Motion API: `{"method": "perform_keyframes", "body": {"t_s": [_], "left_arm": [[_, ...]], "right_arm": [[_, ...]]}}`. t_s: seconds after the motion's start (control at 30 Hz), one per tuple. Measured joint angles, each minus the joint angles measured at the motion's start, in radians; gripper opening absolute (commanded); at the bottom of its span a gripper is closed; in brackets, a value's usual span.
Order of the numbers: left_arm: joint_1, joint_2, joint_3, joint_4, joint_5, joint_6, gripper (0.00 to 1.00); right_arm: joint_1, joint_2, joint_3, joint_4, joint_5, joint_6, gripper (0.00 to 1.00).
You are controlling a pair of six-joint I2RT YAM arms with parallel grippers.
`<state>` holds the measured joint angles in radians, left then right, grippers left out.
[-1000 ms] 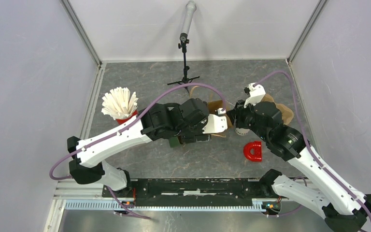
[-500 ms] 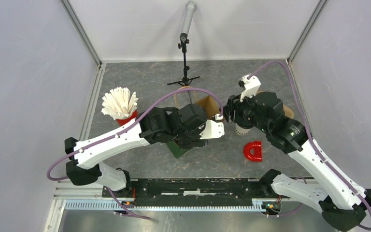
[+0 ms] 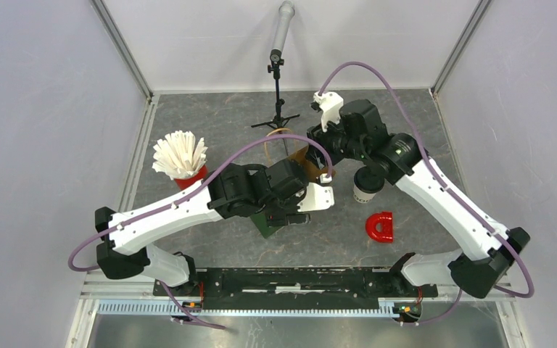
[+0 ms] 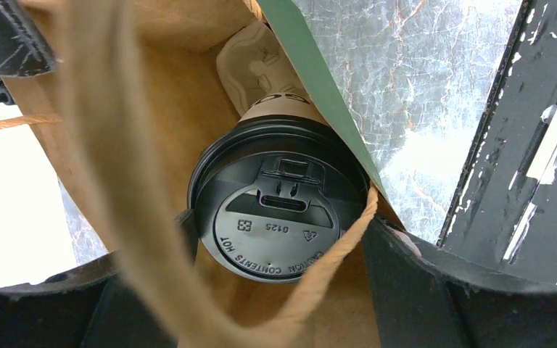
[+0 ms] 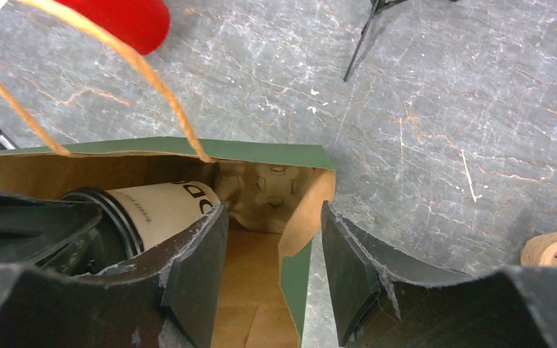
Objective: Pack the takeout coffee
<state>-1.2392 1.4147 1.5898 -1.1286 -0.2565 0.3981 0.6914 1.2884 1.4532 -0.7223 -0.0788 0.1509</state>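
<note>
A takeout coffee (image 4: 279, 225), a cream paper cup with a black lid, lies tilted inside the green paper bag (image 4: 312, 72), against the brown cardboard carrier (image 4: 250, 65). My left gripper (image 4: 279, 230) reaches into the bag's mouth, its fingers on either side of the lid, shut on the cup. The cup also shows in the right wrist view (image 5: 163, 206). My right gripper (image 5: 274, 239) is open, its jaws straddling the bag's side edge (image 5: 297, 254) without pinching it. In the top view the bag (image 3: 265, 221) lies between my grippers. A second lidded cup (image 3: 366, 185) stands on the table.
A red cup of white sticks (image 3: 181, 159) stands at the left. A red U-shaped object (image 3: 381, 227) lies at the right front. A microphone stand (image 3: 278, 109) is behind the bag. The bag's paper handle (image 4: 101, 145) hangs across the left wrist view.
My right arm has swung away from the standing cup, up and left to the bag's far edge. My left gripper stays in the bag, shifted slightly toward the front.
</note>
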Motion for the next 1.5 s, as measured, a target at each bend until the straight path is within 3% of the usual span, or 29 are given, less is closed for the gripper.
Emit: {"method": "perform_keyframes", "body": {"t_s": [0.33, 0.73, 1.13, 1.5], "left_arm": [[-0.001, -0.015, -0.003, 0.0, 0.0, -0.008, 0.58], [-0.001, -0.019, -0.006, 0.0, -0.002, -0.009, 0.58], [-0.002, -0.02, -0.007, 0.0, -0.004, -0.011, 0.57], [-0.002, -0.021, -0.007, 0.0, -0.004, -0.011, 0.56]], "right_arm": [[-0.005, 0.078, 0.092, -0.11, 0.001, -0.075, 0.56], [-0.024, 0.154, 0.15, -0.176, -0.067, -0.126, 0.43], [-0.034, 0.192, 0.291, -0.254, -0.079, -0.132, 0.64], [-0.038, 0.188, 0.255, -0.283, -0.052, -0.158, 0.64]]}}
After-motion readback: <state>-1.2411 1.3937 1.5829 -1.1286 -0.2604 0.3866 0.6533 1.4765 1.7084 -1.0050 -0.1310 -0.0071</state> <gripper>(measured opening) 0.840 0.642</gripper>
